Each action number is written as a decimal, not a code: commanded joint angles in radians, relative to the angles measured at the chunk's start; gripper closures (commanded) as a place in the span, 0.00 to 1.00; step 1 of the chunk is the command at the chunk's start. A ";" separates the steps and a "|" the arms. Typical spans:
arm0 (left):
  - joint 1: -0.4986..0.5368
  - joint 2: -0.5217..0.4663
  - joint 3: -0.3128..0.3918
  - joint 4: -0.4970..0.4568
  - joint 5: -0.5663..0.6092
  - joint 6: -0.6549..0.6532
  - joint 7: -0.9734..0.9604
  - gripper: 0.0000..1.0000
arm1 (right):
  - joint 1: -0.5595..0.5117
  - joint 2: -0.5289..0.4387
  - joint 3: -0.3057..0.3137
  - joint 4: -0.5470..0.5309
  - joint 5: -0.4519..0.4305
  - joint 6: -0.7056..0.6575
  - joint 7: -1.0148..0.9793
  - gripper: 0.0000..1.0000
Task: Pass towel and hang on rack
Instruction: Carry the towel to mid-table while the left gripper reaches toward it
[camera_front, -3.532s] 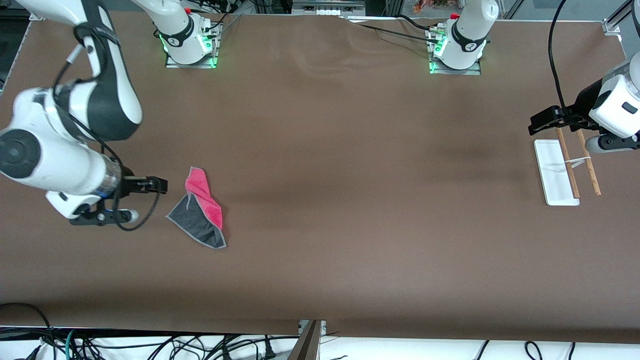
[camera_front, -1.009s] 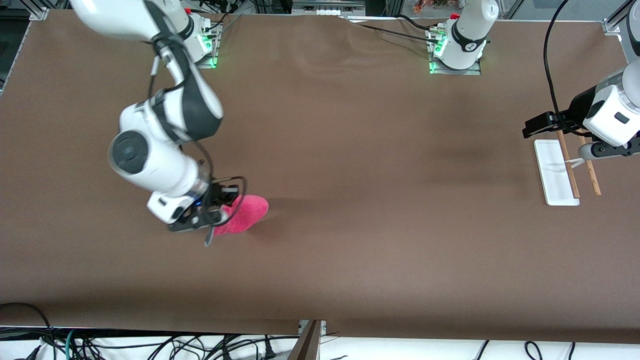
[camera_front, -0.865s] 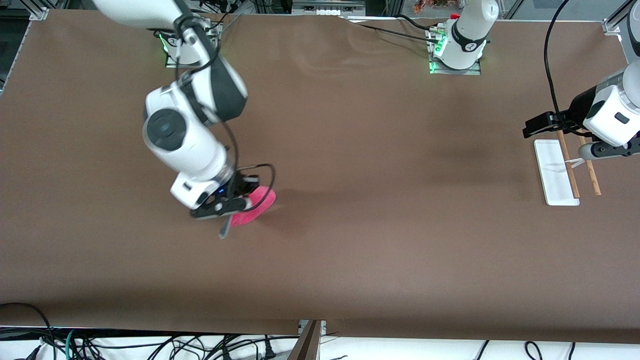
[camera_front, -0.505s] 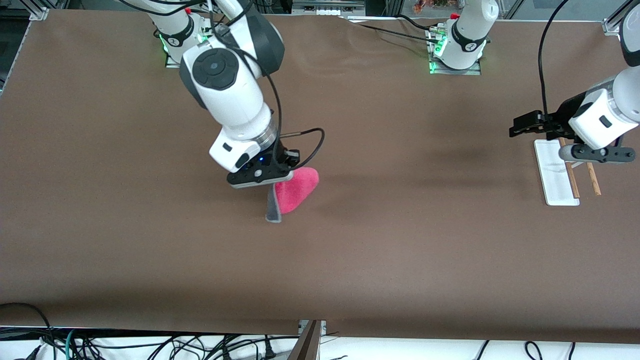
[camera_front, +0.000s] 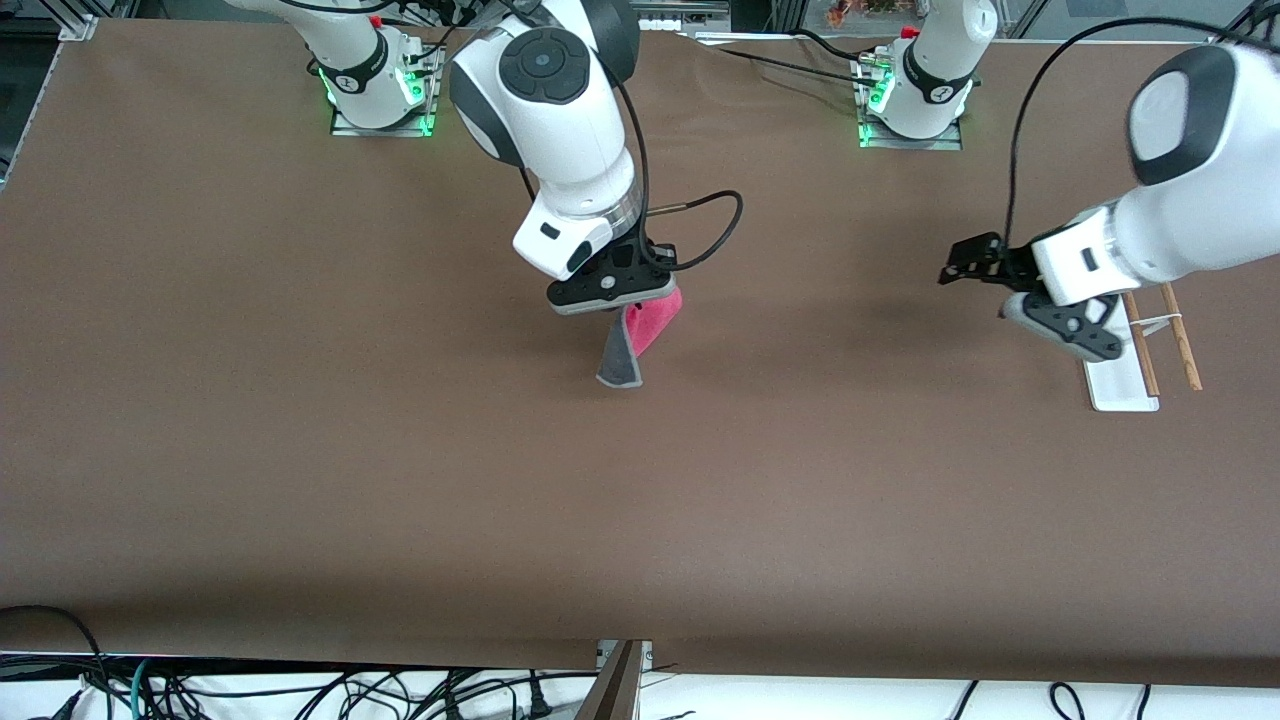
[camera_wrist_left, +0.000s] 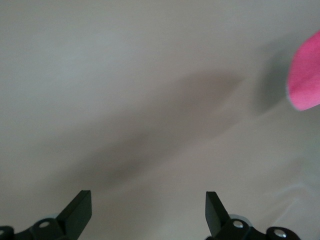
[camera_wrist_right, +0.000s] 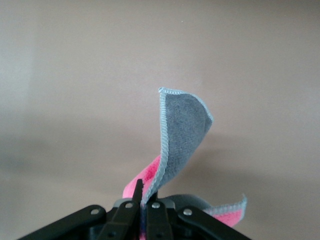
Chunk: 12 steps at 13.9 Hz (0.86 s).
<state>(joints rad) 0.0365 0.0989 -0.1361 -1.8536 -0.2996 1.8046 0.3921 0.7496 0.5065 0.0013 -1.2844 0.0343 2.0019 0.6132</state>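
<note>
Tabletop (camera_front: 300, 450) runs wide and bare, a brown matte sheet with faint ripples near the arm bases. Between the two claws lies a broad open stretch. The right claw (camera_front: 640, 292) hangs over the middle of the tabletop, its fingers pinched tight on the towel (camera_front: 640, 335), which dangles free below it. The right wrist view shows the towel (camera_wrist_right: 182, 135) curling up from the closed fingers: soft dark grey face, pink underside, pale stitched edging. The left claw (camera_front: 962, 263) hovers over bare surface toward the left arm's end, fingers (camera_wrist_left: 79, 212) spread apart and holding nothing (a pink corner of the towel (camera_wrist_left: 306, 75) shows in its wrist view). The rack (camera_front: 1120, 385) stands just past that claw near the table's end: flat white base, two thin wooden rods, partly hidden by the arm.
</note>
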 joint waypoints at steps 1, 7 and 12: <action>0.003 -0.042 -0.071 -0.137 -0.058 0.151 0.126 0.00 | 0.014 0.004 -0.004 0.036 -0.010 0.003 0.017 1.00; 0.000 -0.019 -0.365 -0.281 -0.069 0.499 0.140 0.00 | 0.054 0.012 -0.007 0.042 -0.013 0.006 0.066 1.00; -0.006 0.077 -0.505 -0.305 -0.101 0.726 0.140 0.00 | 0.060 0.012 -0.004 0.050 -0.011 0.009 0.086 1.00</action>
<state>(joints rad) 0.0229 0.1380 -0.6083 -2.1609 -0.3725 2.4668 0.4928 0.7981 0.5087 0.0010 -1.2641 0.0342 2.0111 0.6742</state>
